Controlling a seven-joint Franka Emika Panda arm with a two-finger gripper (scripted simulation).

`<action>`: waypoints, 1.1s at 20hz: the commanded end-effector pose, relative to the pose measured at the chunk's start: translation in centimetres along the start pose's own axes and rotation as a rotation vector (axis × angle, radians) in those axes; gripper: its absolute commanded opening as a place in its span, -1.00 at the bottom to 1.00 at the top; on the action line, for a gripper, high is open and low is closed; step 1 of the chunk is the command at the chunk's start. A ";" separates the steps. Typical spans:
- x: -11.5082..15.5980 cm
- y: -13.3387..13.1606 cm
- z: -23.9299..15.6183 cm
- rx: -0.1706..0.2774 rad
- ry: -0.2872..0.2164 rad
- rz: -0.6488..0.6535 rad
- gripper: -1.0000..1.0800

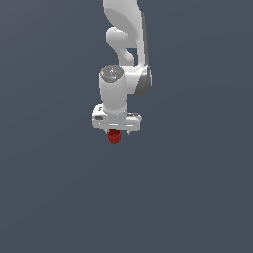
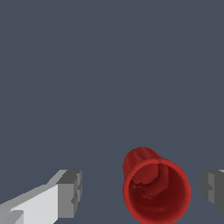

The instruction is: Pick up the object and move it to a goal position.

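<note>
The object (image 1: 113,137) is a tiny bright red ribbed lump directly under the white gripper (image 1: 117,132) in the exterior view. In the wrist view the object (image 2: 155,189) looks like a short red hollow cup with its open end towards the camera. It sits between the two grey fingertips (image 2: 71,192), nearer to one of them. The gripper (image 2: 141,193) is open, with a visible gap between the object and each finger. I cannot tell whether the object rests on the dark grey surface or hangs above it.
A plain dark grey surface (image 1: 197,197) fills both views. The white arm (image 1: 126,44) rises from the gripper towards the upper edge of the exterior view. No goal marker shows.
</note>
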State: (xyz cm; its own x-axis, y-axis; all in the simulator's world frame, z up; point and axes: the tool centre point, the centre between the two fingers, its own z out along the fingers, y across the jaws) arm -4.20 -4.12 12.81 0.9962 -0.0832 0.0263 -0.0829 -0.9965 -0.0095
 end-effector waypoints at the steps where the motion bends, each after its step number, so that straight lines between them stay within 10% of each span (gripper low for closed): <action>1: -1.4 1.1 1.1 -0.004 -0.009 0.008 0.92; 22: -4.3 2.9 5.6 -0.010 -0.026 0.023 0.92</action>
State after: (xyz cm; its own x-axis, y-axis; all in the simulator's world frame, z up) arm -8.47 -6.65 7.88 0.9943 -0.1062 0.0009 -0.1062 -0.9943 0.0000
